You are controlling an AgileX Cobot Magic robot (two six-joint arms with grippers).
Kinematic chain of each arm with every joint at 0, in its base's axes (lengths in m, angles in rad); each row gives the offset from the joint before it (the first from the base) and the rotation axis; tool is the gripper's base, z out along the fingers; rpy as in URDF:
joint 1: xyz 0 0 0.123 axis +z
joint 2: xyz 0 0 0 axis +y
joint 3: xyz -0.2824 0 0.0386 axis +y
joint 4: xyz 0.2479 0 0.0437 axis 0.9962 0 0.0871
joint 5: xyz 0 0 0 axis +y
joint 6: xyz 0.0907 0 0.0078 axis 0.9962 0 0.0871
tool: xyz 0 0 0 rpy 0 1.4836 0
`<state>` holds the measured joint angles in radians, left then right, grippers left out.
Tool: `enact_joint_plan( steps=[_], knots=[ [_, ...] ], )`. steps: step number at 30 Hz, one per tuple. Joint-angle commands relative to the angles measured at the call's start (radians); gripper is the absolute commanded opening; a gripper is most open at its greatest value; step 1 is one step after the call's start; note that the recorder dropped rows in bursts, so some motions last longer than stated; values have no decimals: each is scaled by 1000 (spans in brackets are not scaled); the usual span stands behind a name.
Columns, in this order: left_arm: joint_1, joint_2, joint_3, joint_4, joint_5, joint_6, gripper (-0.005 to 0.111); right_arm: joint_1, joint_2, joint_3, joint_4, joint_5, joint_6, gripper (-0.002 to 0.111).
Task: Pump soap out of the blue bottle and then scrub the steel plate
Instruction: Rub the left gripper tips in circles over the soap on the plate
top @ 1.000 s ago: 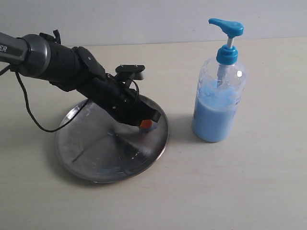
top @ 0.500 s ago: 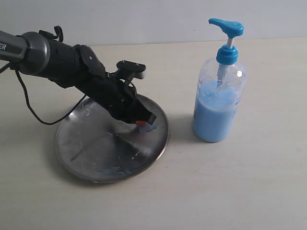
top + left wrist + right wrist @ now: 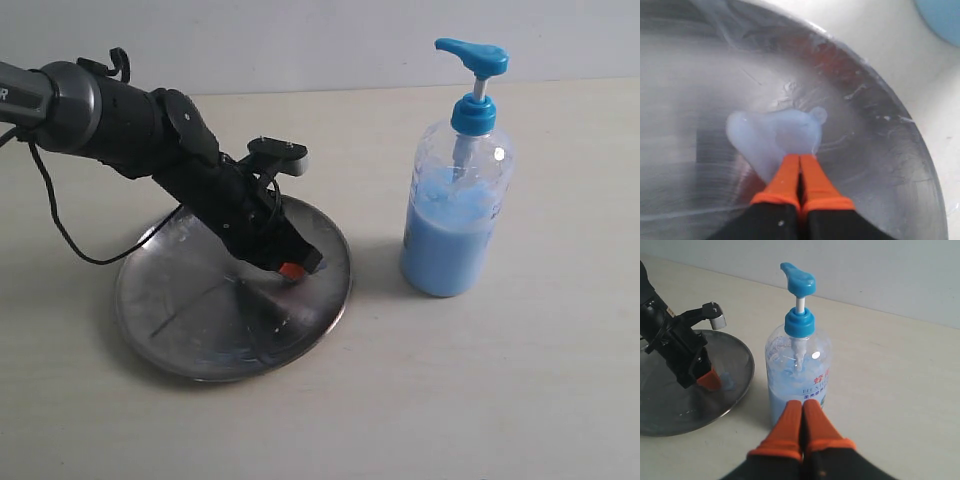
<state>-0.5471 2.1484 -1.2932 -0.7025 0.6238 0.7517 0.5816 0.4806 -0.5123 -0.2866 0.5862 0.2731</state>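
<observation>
Currently: left gripper (image 3: 800, 159) clenched, empty, tips down on plate (image 3: 170, 320), touching soap (image 3: 772, 137). Soap lies directly ahead of tips, on bottle (image 3: 455, 230) side. Right gripper (image 3: 802, 407) clenched, empty, raised, some way back from bottle; left arm nearer soap.

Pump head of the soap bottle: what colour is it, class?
The pump head is bright blue, matching its collar; the right wrist view shows it best.

Blurred, edge-cropped steel plate (image 3: 880, 150); mere corner of blue bottle (image 3: 942, 15)
</observation>
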Motion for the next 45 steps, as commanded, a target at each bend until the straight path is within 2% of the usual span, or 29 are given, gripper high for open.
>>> enact_joint_plan(
  steps=[1,8,18,25,33,40,45],
  knots=[
    [-30,9,10,0,-35,-4,0,1,-3,7,-3,-18,-3,0],
    [-79,9,10,-25,-139,-6,0,1,-3,7,-1,-18,-3,0],
    [-74,9,10,-25,-259,-23,0,1,-3,7,-1,-18,-3,0],
    [-57,9,10,-1,-241,-59,0,1,-3,7,-1,-18,-3,0],
    [-57,9,10,169,-134,-169,0,1,-3,7,-1,-18,-3,0],
    [-62,9,10,169,-47,-169,0,1,-3,7,-1,-18,-3,0],
    [-70,9,10,126,-52,-165,0,1,-3,7,-1,-18,-3,0]
  ],
)
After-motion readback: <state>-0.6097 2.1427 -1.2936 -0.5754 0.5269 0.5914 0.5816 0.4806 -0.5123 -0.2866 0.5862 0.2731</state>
